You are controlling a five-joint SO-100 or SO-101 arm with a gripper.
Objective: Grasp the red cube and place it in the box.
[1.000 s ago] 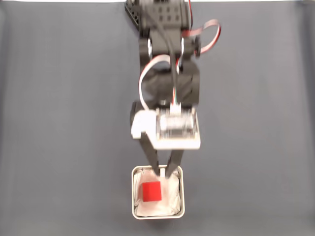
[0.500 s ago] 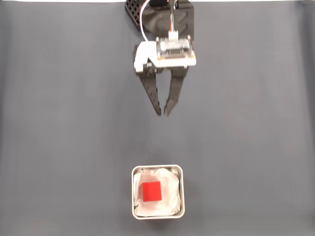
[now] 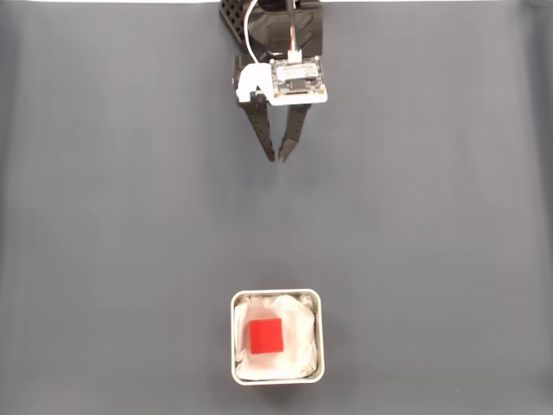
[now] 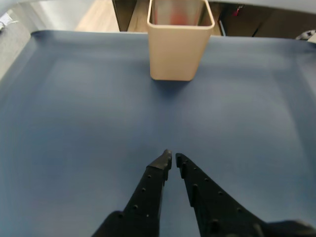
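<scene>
Dark grey-blue surface (image 3: 112, 216) w/ a smooth mat-like top spans the fixed view, faint creases near the edges. Black arm (image 3: 276, 26) comes in from the top edge of the fixed view, w/ a white block and small circuit board just above the pincer (image 3: 278, 158). Pincer points down the frame, narrow, tips almost meeting w/ a thin gap, holding nothing; in the wrist view the pincer (image 4: 172, 158) shows as two dark perforated fingers (image 4: 148, 192) above bare surface. Box (image 3: 320, 337) sits near the bottom of the fixed view, well apart from the pincer, square w/ rounded corners, pale rim, white crumpled lining. In the wrist view the box (image 4: 180, 47) stands at the far end, pale side wall facing the camera. Red cube (image 3: 266, 336) lies inside the box on the lining, roughly centred
</scene>
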